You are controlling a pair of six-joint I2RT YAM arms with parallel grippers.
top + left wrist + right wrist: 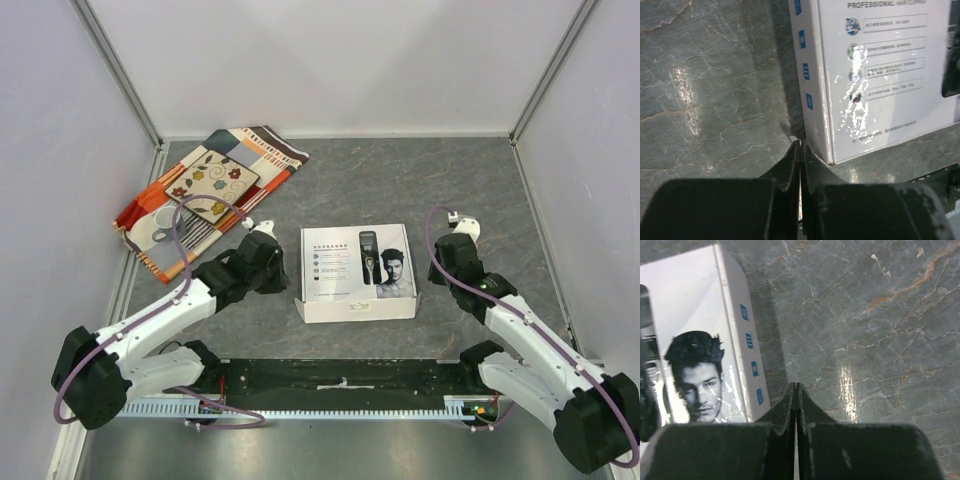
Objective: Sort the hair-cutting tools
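Note:
A closed white cardboard box (357, 272) with a printed clipper and a man's face lies in the middle of the table. No clipper, comb attachment or cord shows outside it. My left gripper (275, 272) is shut and empty, just left of the box near its front left corner (832, 161). My right gripper (437, 270) is shut and empty, just right of the box's right side (747, 360). In the left wrist view the gripper (800, 142) tips sit beside the box corner. In the right wrist view the gripper (795, 386) is over bare table.
A patterned cloth (205, 195) lies folded at the back left. White walls enclose the grey marbled table (400, 180) on three sides. A black strip (340, 385) runs along the near edge between the arm bases.

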